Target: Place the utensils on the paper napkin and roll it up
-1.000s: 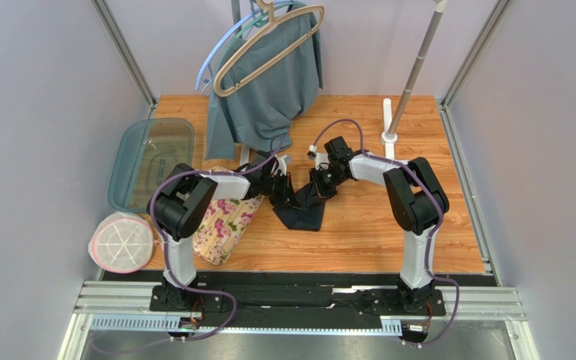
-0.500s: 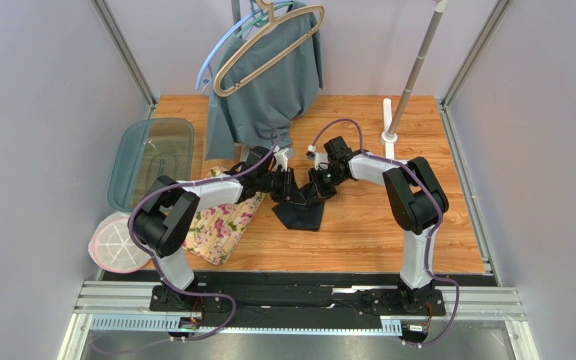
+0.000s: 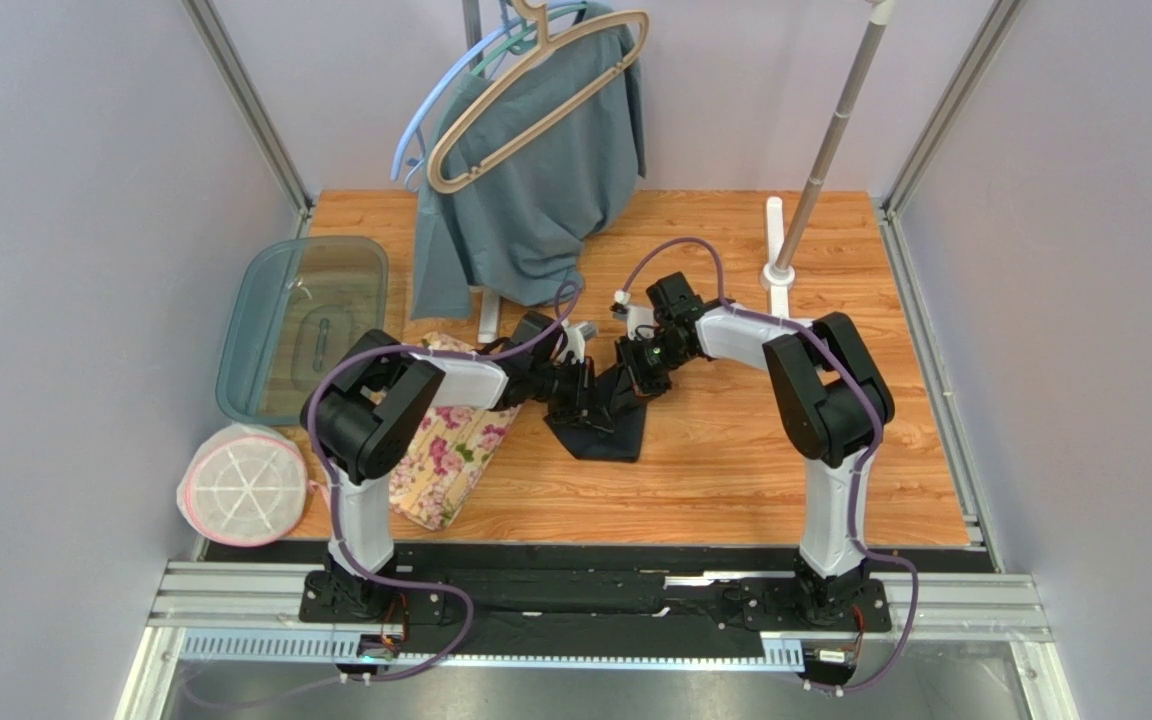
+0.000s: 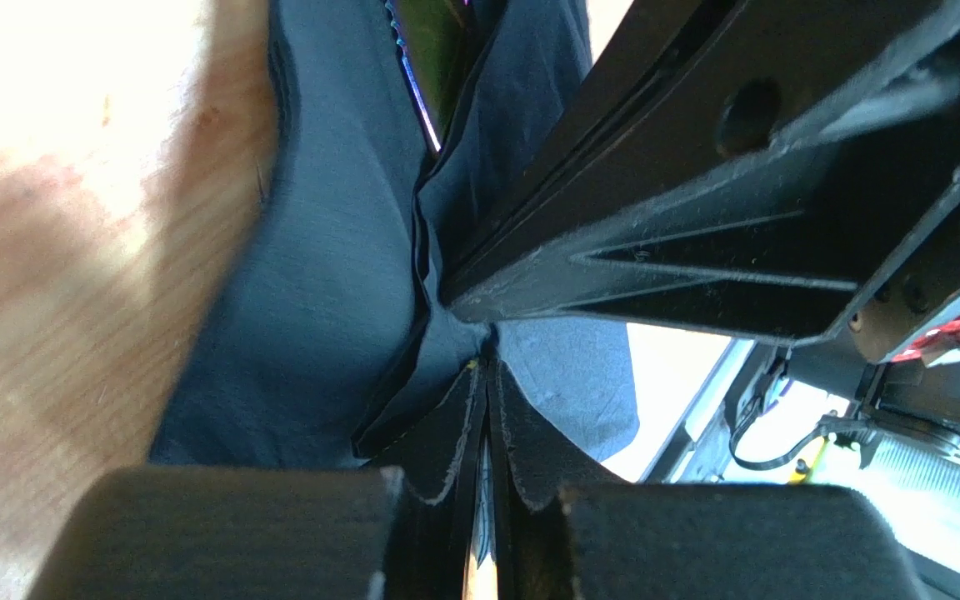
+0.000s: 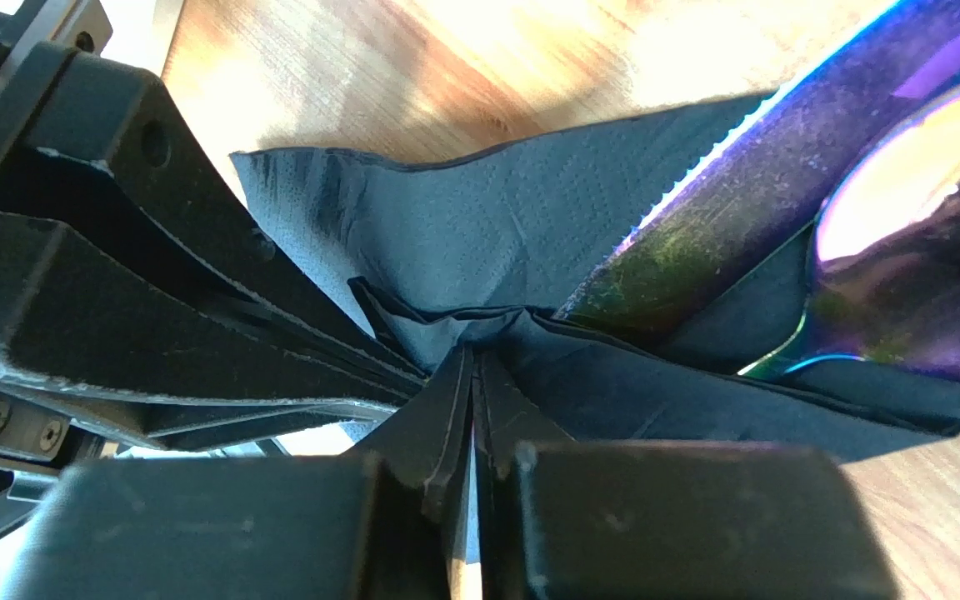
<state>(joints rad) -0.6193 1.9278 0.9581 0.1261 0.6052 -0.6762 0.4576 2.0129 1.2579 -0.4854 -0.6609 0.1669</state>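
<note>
Pinching the paper napkin [image 3: 599, 434] from opposite sides, the left gripper [image 3: 584, 393] and the right gripper [image 3: 621, 386] meet near the middle of the wooden table [image 3: 717, 450], just right of the floral mat [image 3: 447, 443]. Each pair of jaws is closed on a raised fold of the thin black sheet. The left wrist view shows the paper [image 4: 322, 275] creased and drawn up between the left gripper's [image 4: 485, 400] fingers. The right wrist view shows the same at the right gripper [image 5: 473, 375].

The napkin [image 5: 485, 238] is matte black with a fine embossed grain, bunched into a loose tent, its lower part lying on the wood. The utensils [image 4: 438, 44] sit within its folds: a serrated knife [image 5: 736, 188] and a spoon [image 5: 917, 225], both shining purple, green and gold.
</note>
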